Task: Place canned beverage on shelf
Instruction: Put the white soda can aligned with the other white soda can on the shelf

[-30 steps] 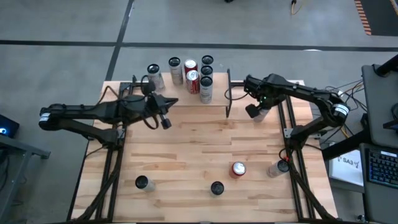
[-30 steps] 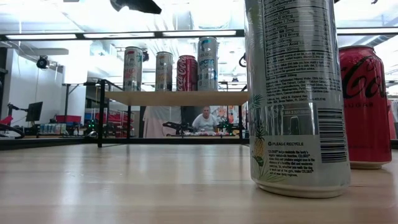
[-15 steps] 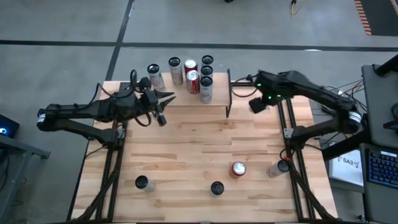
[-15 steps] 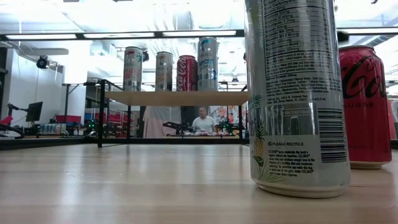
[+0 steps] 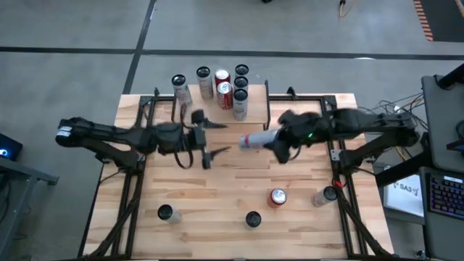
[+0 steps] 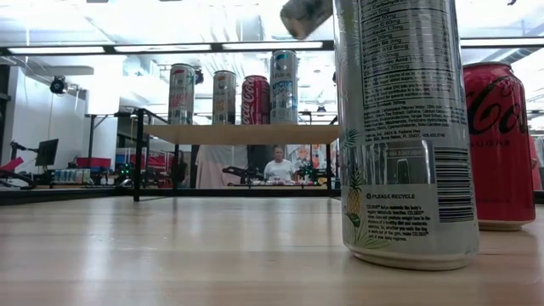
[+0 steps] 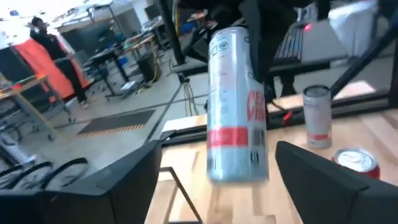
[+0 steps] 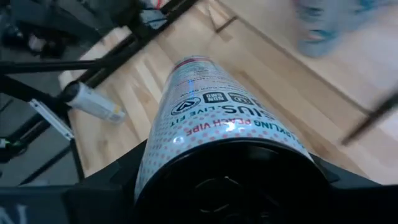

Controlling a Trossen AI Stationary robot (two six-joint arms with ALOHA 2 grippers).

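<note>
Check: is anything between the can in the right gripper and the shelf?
Partly. The open left gripper hangs beside the right gripper's can, before the shelf's bare front left. Other cans crowd its back and right.

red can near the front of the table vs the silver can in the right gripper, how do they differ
The red can stands upright on the table, untouched; the silver can lies sideways in the air, held by the right gripper. The red can is all red; the silver can is pale with a red band. The red can is short, the silver can slimmer and longer. Both are drink cans not yet on the shelf. The left gripper is open, facing the silver can.
</note>
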